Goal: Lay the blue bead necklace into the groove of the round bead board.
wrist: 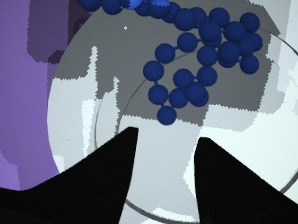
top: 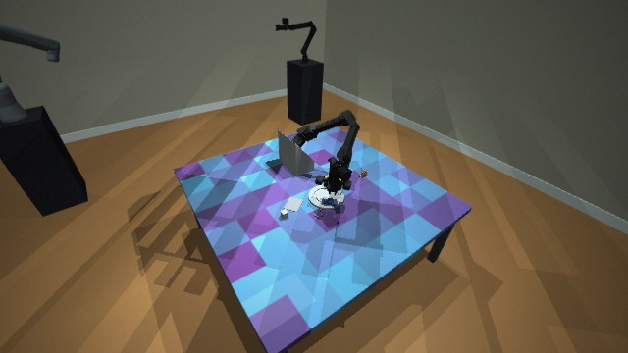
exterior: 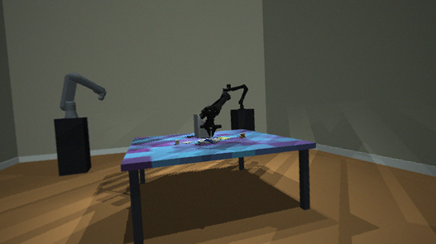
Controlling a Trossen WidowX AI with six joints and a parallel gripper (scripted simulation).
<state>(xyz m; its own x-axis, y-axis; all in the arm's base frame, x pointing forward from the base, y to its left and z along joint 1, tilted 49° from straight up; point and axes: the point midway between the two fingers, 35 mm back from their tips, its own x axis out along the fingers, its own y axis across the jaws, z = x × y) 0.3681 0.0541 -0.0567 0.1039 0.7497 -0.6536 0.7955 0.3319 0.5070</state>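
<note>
The round white bead board (top: pixel 314 198) (wrist: pixel 70 112) lies on the table, with thin dark circular groove lines on its face. The blue bead necklace (top: pixel 331 202) (wrist: pixel 207 55) is bunched on the board. In the wrist view it forms a small loop and a clump right of centre, and a strand runs to the upper left at the board's edge. My gripper (top: pixel 336 192) (exterior: pixel 210 135) (wrist: pixel 166 141) is partly open, with nothing between the fingertips. It is low over the board, and the nearest bead is just beyond the tips in the wrist view. Part of the groove is hidden by fingers and beads.
A grey upright panel (top: pixel 293 156) (exterior: pixel 200 128) stands behind the board. A white flat square (top: pixel 293 204) and a small pale cube (top: pixel 285 214) (exterior: pixel 177 142) lie to the board's left. A small orange-brown object (top: pixel 363 174) (exterior: pixel 242 135) is at the right. Two other arms stand on pedestals away from the table.
</note>
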